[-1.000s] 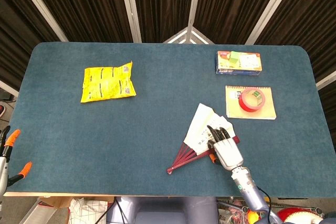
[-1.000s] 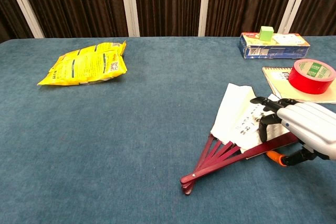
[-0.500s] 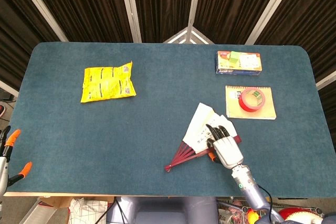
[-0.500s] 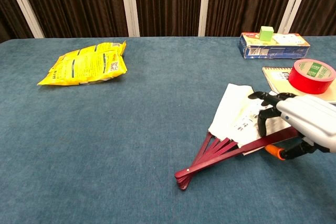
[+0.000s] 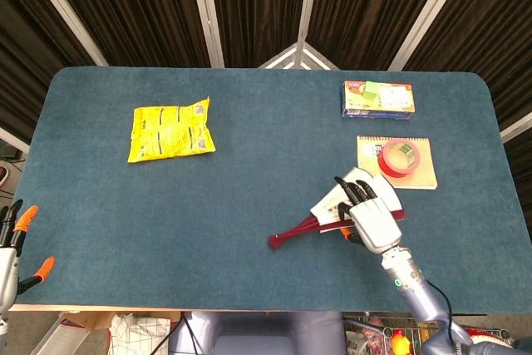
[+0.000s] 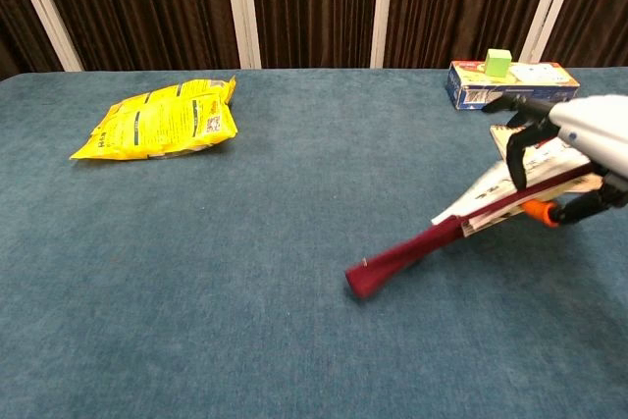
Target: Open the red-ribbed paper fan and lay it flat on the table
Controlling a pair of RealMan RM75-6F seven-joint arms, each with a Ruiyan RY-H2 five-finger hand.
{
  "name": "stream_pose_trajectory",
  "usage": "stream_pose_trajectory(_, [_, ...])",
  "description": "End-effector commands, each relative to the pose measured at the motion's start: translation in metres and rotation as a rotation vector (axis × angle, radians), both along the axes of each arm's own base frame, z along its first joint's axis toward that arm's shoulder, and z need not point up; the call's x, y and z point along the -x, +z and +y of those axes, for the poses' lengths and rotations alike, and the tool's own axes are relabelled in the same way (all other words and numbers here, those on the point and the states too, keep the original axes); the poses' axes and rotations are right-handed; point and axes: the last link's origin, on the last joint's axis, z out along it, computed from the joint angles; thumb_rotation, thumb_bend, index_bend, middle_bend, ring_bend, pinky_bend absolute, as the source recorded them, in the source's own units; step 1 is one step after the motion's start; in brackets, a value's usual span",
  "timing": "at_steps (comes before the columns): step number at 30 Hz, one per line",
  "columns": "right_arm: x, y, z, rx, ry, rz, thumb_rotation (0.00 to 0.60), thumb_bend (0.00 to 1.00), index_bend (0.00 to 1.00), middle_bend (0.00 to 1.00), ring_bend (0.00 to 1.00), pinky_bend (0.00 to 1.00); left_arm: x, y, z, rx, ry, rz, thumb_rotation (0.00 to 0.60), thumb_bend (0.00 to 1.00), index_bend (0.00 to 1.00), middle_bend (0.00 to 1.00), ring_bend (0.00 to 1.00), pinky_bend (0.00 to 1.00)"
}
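Observation:
The red-ribbed paper fan [image 5: 326,213] is still open: its red ribs [image 6: 407,251] look like one narrow bundle in the chest view, but a broad stretch of white paper [image 6: 488,193] shows in the head view. My right hand [image 5: 371,214] grips the fan's paper end from above and holds it tilted, raised at the hand [image 6: 574,139]. The pivot end points down and left, close to the blue table [image 5: 249,197]; whether it touches the table is unclear. My left hand [image 5: 15,245] shows only at the lower left edge of the head view, off the table, fingers apart and holding nothing.
A yellow snack bag [image 5: 170,129] lies at the far left. At the far right stand a blue box [image 5: 378,99] with a green block [image 6: 498,61] on it, and a notepad [image 5: 420,176] carrying a red tape roll [image 5: 399,158], just beyond my right hand.
My right hand has lifted the fan's paper end and carried it right and toward the notepad. The fan has tilted, so it looks narrower in the chest view but is still open.

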Motion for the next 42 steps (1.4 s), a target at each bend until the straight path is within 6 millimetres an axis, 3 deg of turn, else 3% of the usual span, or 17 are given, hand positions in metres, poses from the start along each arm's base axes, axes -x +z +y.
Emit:
stream_pose_trajectory(1, [-0.008, 0.012, -0.008, -0.002, 0.002, -0.003, 0.600, 0.41, 0.69, 0.12, 0.19, 0.17, 0.000, -0.001, 0.001, 0.006, 0.001, 0.003, 0.600, 0.31, 0.13, 0.00, 0.00, 0.00])
stream_pose_trajectory(10, [-0.026, 0.033, -0.022, 0.008, 0.020, 0.016, 0.600, 0.41, 0.70, 0.12, 0.19, 0.17, 0.000, -0.006, 0.003, 0.021, 0.005, 0.015, 0.600, 0.31, 0.13, 0.00, 0.00, 0.00])
stream_pose_trajectory(22, [-0.088, 0.058, -0.043, 0.009, 0.093, -0.004, 0.600, 0.41, 0.72, 0.12, 0.19, 0.17, -0.005, -0.023, 0.017, 0.086, -0.072, 0.029, 0.600, 0.31, 0.13, 0.00, 0.00, 0.00])
stream_pose_trajectory(30, [-0.133, 0.065, -0.062, -0.016, 0.118, -0.011, 0.600, 0.41, 0.73, 0.12, 0.19, 0.17, -0.006, -0.037, 0.040, 0.101, -0.124, -0.037, 0.600, 0.31, 0.13, 0.00, 0.00, 0.00])
stream_pose_trajectory(42, [-0.207, 0.055, -0.084, -0.049, 0.135, -0.103, 0.600, 0.41, 0.73, 0.12, 0.19, 0.17, -0.017, -0.064, 0.085, 0.122, -0.216, -0.153, 0.600, 0.30, 0.14, 0.00, 0.00, 0.00])
